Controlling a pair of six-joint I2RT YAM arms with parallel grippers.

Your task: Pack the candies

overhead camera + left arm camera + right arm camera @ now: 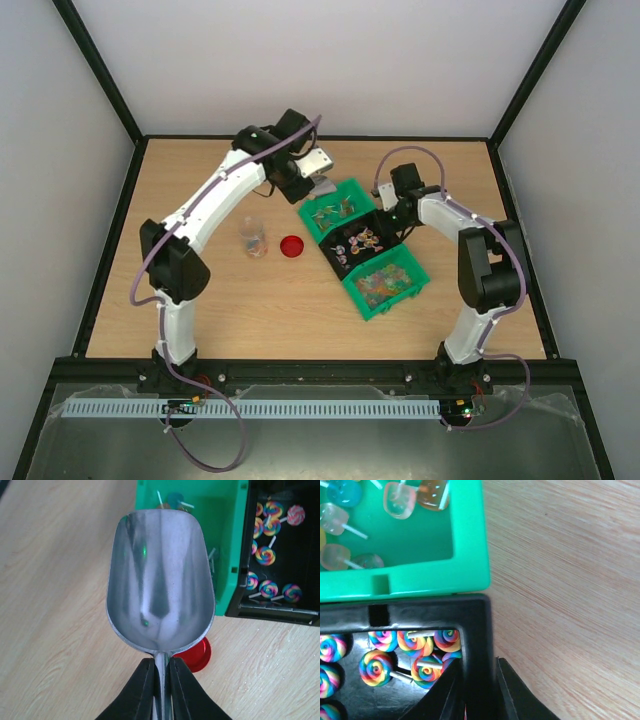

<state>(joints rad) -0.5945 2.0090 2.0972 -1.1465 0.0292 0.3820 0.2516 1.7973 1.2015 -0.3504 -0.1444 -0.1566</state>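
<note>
The candies point(386, 280), tiny multicoloured sweets, fill the nearest green bin point(364, 303) at the right. My left gripper point(300, 178) point(161, 680) is shut on the handle of the silver metal scoop point(320, 168) point(160, 580). The scoop is empty and hangs over the far green bin's left edge point(225, 535). My right gripper point(392, 215) point(479, 692) is shut on the right wall of the black bin point(388, 227) point(477, 625), one finger inside and one outside. The candies are out of both wrist views.
The black bin holds swirl lollipops point(265, 555) point(376, 667). The far green bin point(312, 222) point(470, 540) holds translucent sweets on sticks. A red round lid point(292, 246) point(199, 655) and a clear jar point(254, 238) stand on the table left of the bins.
</note>
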